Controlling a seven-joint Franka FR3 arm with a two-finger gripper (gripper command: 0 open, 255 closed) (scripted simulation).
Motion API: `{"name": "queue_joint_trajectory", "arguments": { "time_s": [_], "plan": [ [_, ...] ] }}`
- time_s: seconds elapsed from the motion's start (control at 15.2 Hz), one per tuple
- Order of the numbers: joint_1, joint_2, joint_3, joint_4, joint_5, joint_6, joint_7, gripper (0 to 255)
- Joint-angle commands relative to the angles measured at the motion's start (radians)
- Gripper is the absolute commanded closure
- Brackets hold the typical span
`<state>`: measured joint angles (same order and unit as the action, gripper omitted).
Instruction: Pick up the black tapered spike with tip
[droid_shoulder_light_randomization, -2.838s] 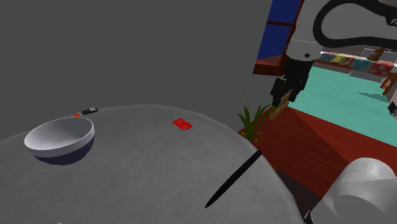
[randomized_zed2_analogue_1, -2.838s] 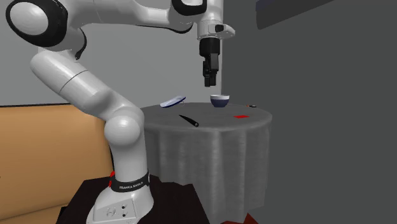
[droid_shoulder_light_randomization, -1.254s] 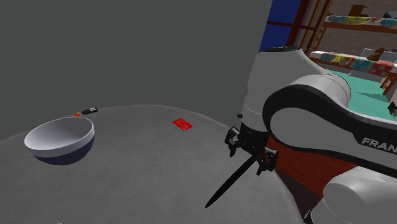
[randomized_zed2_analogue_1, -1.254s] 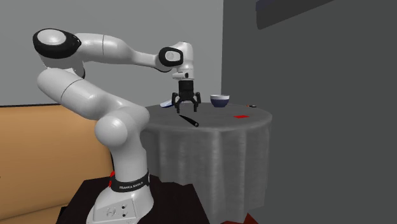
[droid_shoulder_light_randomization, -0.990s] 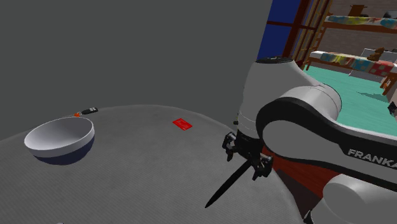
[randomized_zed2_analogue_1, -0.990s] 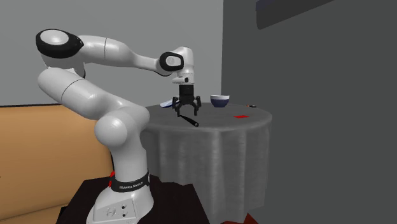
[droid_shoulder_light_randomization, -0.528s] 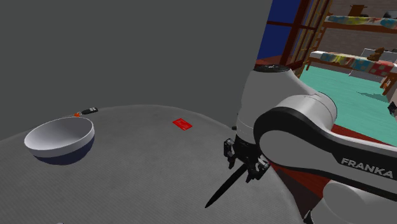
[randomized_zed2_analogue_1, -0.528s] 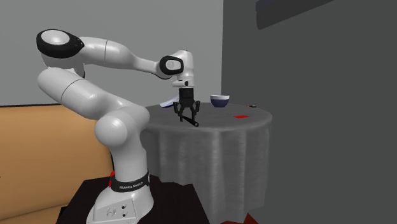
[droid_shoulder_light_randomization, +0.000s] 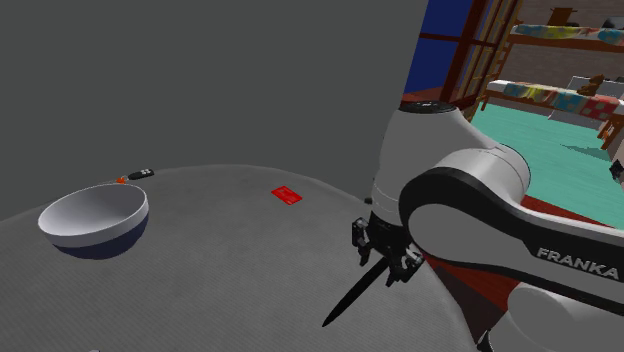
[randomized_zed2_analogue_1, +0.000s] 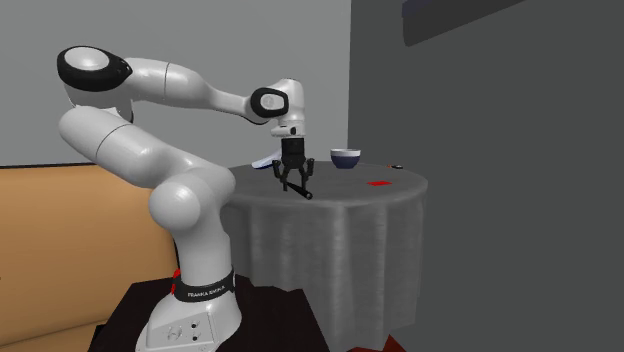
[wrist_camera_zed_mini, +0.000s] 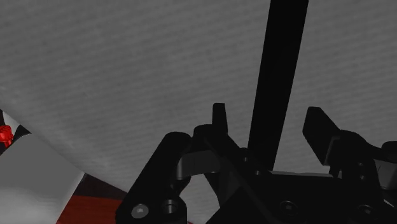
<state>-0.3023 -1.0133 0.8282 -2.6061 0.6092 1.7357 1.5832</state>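
Note:
The black tapered spike (droid_shoulder_light_randomization: 348, 302) lies flat on the grey cloth of the round table (droid_shoulder_light_randomization: 220, 270), near the edge closest to the arm, its thin tip toward the shoulder view's lower left. My gripper (droid_shoulder_light_randomization: 383, 260) is down over its thicker end, pointing straight at the table. In the wrist view the spike (wrist_camera_zed_mini: 283, 57) runs between the two fingers (wrist_camera_zed_mini: 219, 118), with a gap on each side, so the gripper (wrist_camera_zed_mini: 267, 121) is open and touches nothing. From the second exterior view the gripper (randomized_zed2_analogue_1: 294, 185) stands low over the spike (randomized_zed2_analogue_1: 303, 192) at the table's left front.
A white and dark blue bowl (droid_shoulder_light_randomization: 93, 218) sits at the shoulder view's left, a small red card (droid_shoulder_light_randomization: 287, 196) mid-table, and a small black and orange item (droid_shoulder_light_randomization: 135, 175) at the far rim. The table edge drops away close beside the spike. A tan sofa (randomized_zed2_analogue_1: 60, 230) stands behind the arm.
The gripper came down from high above the table and settled around the spike's thick end. Over the last half second nothing has visibly moved.

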Motion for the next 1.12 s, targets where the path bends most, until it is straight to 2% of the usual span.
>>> {"name": "queue_joint_trajectory", "arguments": {
  "time_s": [0.0,0.92,1.06],
  "plan": [
    [-0.003,0.001,-0.004,0.005,-0.006,-0.01,0.002,255],
    [-0.03,0.01,-0.109,0.17,-0.098,-0.171,0.01,255],
    [-0.031,0.011,-0.11,0.172,-0.099,-0.172,0.011,255]
  ]
}}
